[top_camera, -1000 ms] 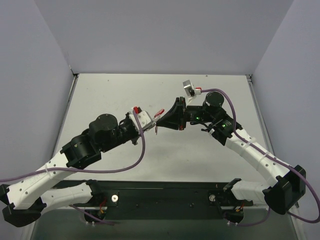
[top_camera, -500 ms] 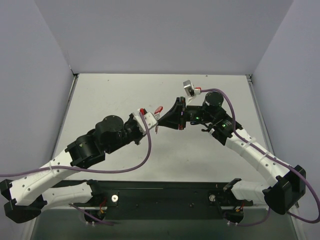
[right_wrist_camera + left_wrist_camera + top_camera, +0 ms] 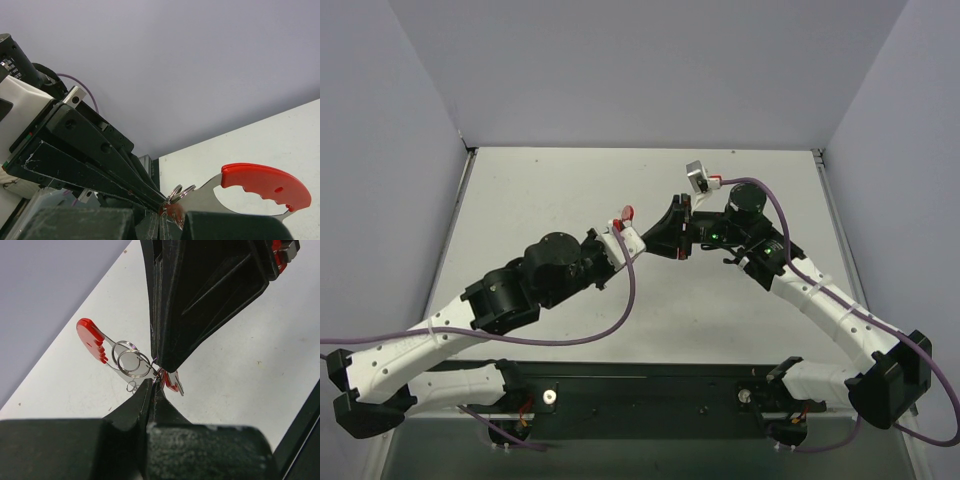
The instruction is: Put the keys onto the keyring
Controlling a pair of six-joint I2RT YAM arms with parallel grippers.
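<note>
Both the left arm (image 3: pixel 420 345) and the right arm (image 3: pixel 825 305) have white perforated shells and black cylindrical joint housings. A purple cable (image 3: pixel 610 322) trails along each. Small green lights (image 3: pixel 715 237) glow near the right wrist. The fingers (image 3: pixel 200 295) are matte black tapered wedges.

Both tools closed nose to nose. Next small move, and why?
Probably nudge the left tool slightly toward the silver rings of the keyring. It and the right tool are shut, tips meeting beside those rings, and the red-tagged key sits at that junction, seemingly not yet threaded.
</note>
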